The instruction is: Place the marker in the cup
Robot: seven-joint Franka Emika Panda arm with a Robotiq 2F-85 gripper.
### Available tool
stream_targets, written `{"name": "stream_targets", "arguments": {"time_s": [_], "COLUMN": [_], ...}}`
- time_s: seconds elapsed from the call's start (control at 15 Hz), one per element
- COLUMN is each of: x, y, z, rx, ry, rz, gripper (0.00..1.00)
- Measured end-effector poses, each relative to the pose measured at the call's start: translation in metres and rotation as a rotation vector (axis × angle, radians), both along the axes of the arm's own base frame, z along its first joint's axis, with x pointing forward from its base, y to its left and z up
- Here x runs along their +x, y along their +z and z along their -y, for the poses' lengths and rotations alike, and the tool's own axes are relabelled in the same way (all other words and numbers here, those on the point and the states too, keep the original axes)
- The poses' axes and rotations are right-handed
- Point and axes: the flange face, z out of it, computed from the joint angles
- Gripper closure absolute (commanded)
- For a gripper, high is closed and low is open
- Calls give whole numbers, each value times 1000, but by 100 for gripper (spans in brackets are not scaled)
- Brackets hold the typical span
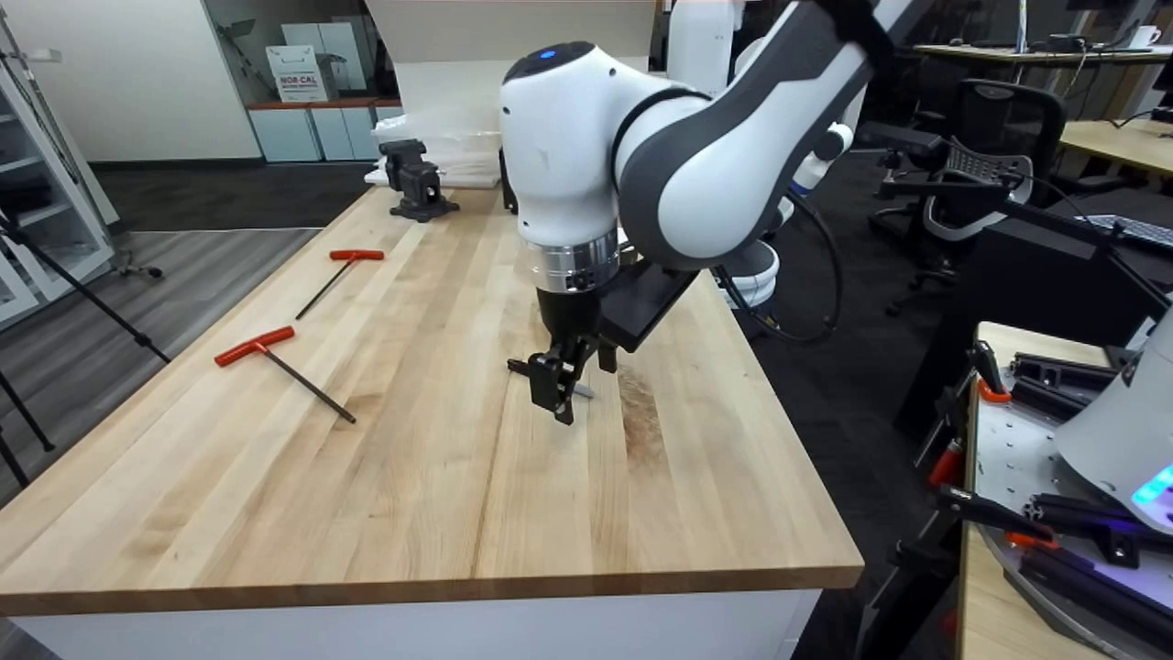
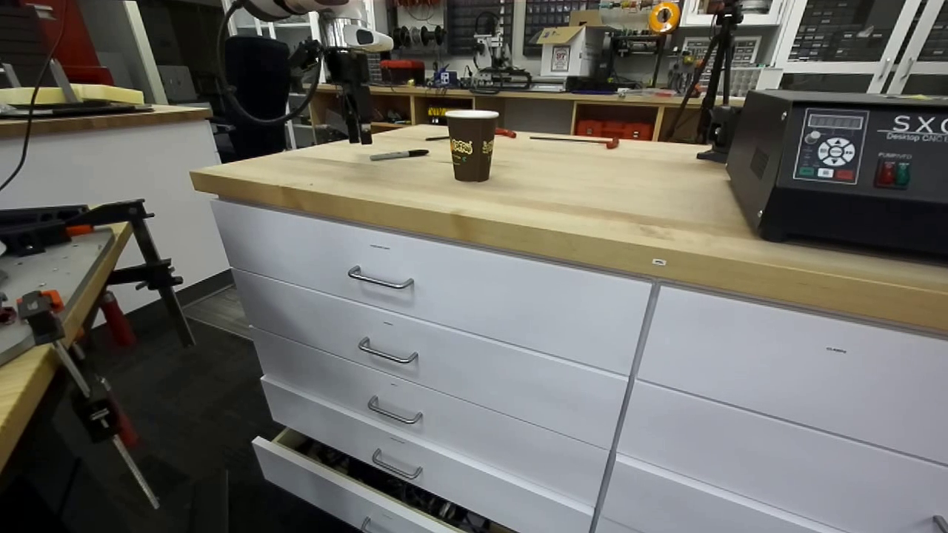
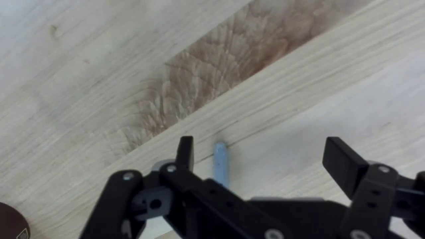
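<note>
The black two-fingered gripper (image 3: 260,154) points down over the pale laminated-wood tabletop (image 1: 412,513), its fingers well apart and nothing clamped between them. The wide setting appears chosen to admit the slim marker pen with grey barrel and black cap (image 2: 400,155), which lies flat on the wood. In the wrist view the pen's grey end shows in the gap, nearer one finger than the other, with the rest hidden by the gripper's own linkage. The barrel lies across the closing direction, so the fingers should meet its sides; recentring first would probably reduce the risk of one finger pushing it. Fingertip height above the wood is a few centimetres.

The brown tapered paper cup with a white rim (image 2: 471,148) stands upright on the same tabletop, near the pen but not touching it, presumably to keep the carry short. Its rim is uppermost, as a receiver requires. A grip close to one end should make it easier to turn the pen upright before release; a light paper cup may tip if struck.

The two T-shaped tools with red handles and dark shafts (image 1: 257,345) lie well apart from the gripper, so they should not obstruct the carry
</note>
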Motion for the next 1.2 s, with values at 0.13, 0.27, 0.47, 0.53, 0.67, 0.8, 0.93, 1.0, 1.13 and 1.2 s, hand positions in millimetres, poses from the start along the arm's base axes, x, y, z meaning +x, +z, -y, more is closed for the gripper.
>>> {"name": "stream_targets", "arguments": {"time_s": [0.13,0.27,0.47,0.53,0.67,0.8,0.93,1.0,1.13,1.2], "x": [13,27,46,50,56,57,53,50,43,40], "y": [5,10,15,15,13,6,-4,-9,-15,-16], "z": [1,10,36,45,58,66,68,66,60,57], "rx": [41,58,62,66,85,102,114,120,127,128], "ry": [-54,-87,-111,-113,-112,-110,-109,-105,-97,-90], "rz": [1,17,57,66,67,53,31,20,2,-3], "gripper": [0,0,0,25,33,28,7,5,34,36]}}
